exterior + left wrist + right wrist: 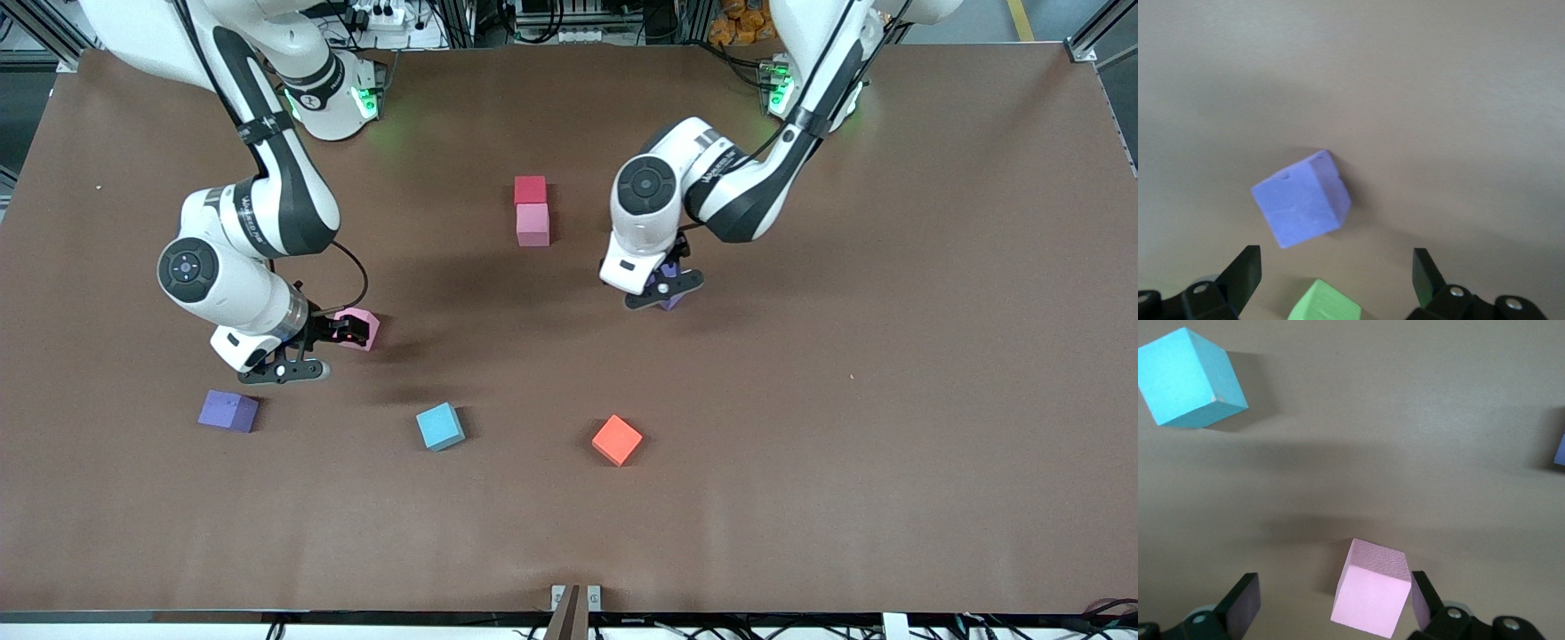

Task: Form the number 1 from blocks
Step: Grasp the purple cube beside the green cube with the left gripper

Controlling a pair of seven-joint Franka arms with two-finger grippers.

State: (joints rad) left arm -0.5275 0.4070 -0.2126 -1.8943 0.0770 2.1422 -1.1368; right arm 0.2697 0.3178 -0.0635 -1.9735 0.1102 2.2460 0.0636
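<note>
Both arms are bending down over the brown desk (800, 444) with their wrists pointing at its surface. The right tool (1331, 603) is hovering toward the right arm's end of the desk, its fingers (1245, 597) standing apart above a pink block (360, 327), which is lying on the desk below them and not clamped. The left tool (1337, 277) is hovering near the middle of the desk with its jaws wide apart and nothing gripped; a purple block (1301, 199) is lying on the desk under it, just ahead of the fingertips, and a green block (1323, 303) is peeking in between the two fingers in the left wrist view. Counting what is showing: one red block (530, 189), two pink ones, two purple ones, one green one, one cyan cube (440, 426) and one orange cube (617, 439). The red block and the second pink block (532, 224) are sitting touching in a short line at mid-desk, the pink one nearer the front camera. The second purple block (228, 411) is lying near the right tool, nearer the front camera than the pink block there, with the cyan and orange cubes spread along that same nearer part of the desk
</note>
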